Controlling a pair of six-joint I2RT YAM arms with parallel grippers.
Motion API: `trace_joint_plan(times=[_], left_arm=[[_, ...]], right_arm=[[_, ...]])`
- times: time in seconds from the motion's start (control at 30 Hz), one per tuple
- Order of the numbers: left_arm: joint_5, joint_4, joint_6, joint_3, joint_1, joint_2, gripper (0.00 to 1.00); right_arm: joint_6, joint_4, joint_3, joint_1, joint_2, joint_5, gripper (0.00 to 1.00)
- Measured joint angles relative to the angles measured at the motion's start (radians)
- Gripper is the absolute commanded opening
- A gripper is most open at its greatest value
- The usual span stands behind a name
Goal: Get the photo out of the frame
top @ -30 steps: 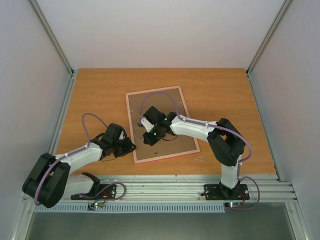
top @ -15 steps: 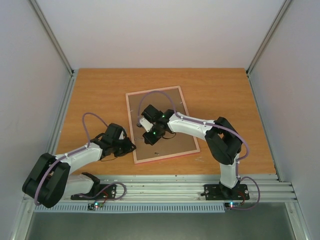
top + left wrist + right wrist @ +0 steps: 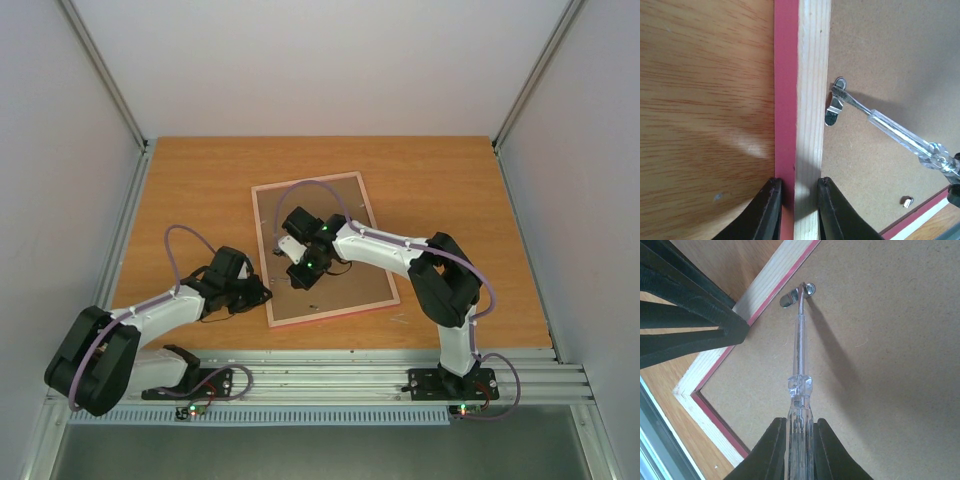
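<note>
The pink frame (image 3: 345, 200) lies face down on the table with its brown back board (image 3: 890, 60) up. The photo is hidden under the board. My left gripper (image 3: 799, 182) is shut on the frame's left rail (image 3: 810, 75), one finger on each side; it also shows in the top view (image 3: 262, 293). My right gripper (image 3: 799, 422) is shut on a clear-handled screwdriver (image 3: 800, 355). The screwdriver's tip touches a small metal clip (image 3: 790, 297) at the inner edge of that rail, just beyond the left fingers (image 3: 690, 320).
A second small metal tab (image 3: 907, 201) sits on the board near the frame's near edge. The wooden table (image 3: 200, 190) is bounded by grey walls on three sides and a metal rail (image 3: 330, 375) at the front.
My right gripper has moved a little to the left with the screwdriver, toward the frame's left rail. The left arm and the frame have not moved.
</note>
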Motion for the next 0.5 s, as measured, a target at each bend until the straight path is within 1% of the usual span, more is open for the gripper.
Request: trace_joint_plan(times=[0.33,0.5], left_arm=[[-0.009,0.000,0.003,-0.004,0.000,-0.011,0.20],[-0.018,-0.015,0.003,-0.007,0.000,-0.025,0.23]], right_arm=[[-0.024,-0.025,0.007,0.000,-0.001,0.013,0.01],[-0.027,-0.045,0.006,0.000,-0.011,0.013,0.01]])
